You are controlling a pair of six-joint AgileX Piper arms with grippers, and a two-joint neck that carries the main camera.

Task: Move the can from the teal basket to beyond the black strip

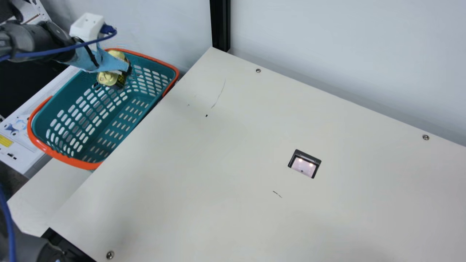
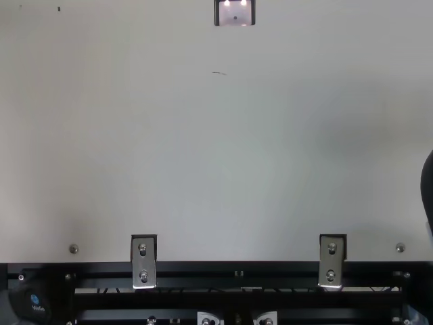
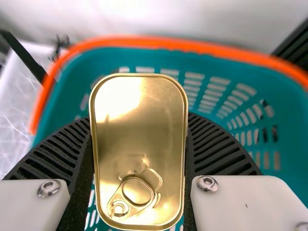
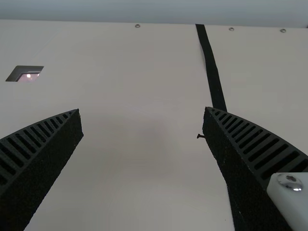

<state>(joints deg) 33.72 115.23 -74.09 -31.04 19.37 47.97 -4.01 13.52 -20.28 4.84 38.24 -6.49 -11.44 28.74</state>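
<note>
Your cream table (image 1: pixel 204 163) by a pale wall (image 1: pixel 346 43), left gripper (image 1: pixel 120 66) clamping the can (image 3: pixel 139 130), black strip (image 4: pixel 211 62) in right wrist view, right gripper (image 4: pixel 143 115) spread

Robotics lab: cabled arm (image 1: pixel 27 36), bolted rail (image 2: pixel 203 267).

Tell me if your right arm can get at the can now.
Probably not: the can sits in the left claw at the teal basket, past the left edge of the table, while the right claw hangs open by the black strip.
</note>
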